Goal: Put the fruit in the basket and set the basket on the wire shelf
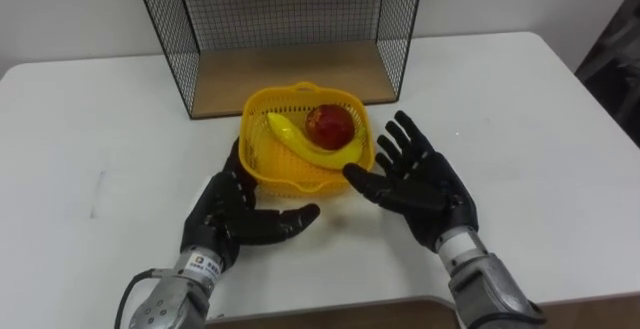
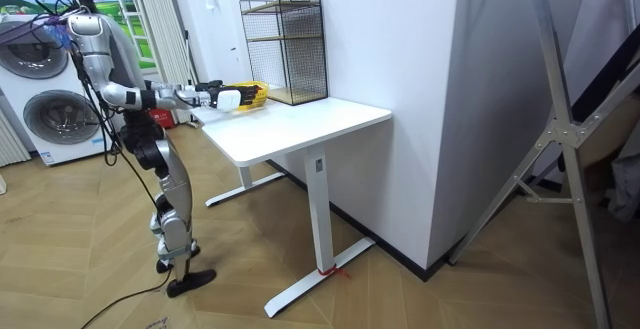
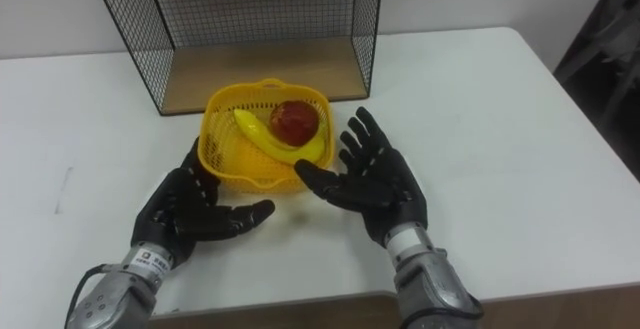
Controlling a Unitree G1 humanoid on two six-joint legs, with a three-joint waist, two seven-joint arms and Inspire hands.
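A yellow plastic basket point(image 1: 262, 159) stands on the white table point(image 1: 520, 119) in front of the black wire shelf point(image 1: 290, 29). Inside it lie a yellow banana point(image 1: 310, 146) and a red apple point(image 1: 331, 124). My left hand point(image 1: 235, 214) rests open at the basket's near left side, fingers straight and close to its wall. At the near right side my right hand point(image 1: 420, 184) is open with fingers spread, its thumb by the basket's rim. In the room view I stand at the table's end with both arms stretched toward the basket point(image 2: 252, 93).
The wire shelf point(image 3: 250, 19) has a wooden floor board point(image 3: 260, 74) and an open front facing me. Bare table surface spreads left and right of the basket. In the room view washing machines point(image 2: 55, 119) stand behind me.
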